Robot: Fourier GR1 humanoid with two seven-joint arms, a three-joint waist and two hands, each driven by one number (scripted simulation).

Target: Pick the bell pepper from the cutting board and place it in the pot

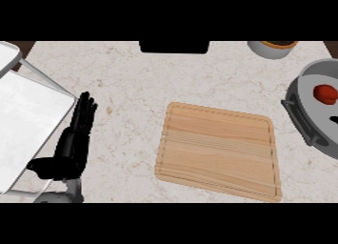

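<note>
Left hand (74, 138) relaxed, fingers straight, on our bench (129, 76); bell pepper (327, 93) in pot (308, 128), cutting board (219, 150) bare.

We see a counter (136, 76) of pale, speckled stone with faint veins and a smooth, matt face. On it lies a cutting board (221, 150) of light wood, its grain running across in fine bands, unvarnished in look. At the right, the pot (313, 76) looks like grey metal with a dull sheen, and the bell pepper (327, 93) inside it is red and glossy. At the left, a white tray (20, 119) appears smooth with a soft shine. Our left hand (76, 138) is matt black, like plastic.
</note>
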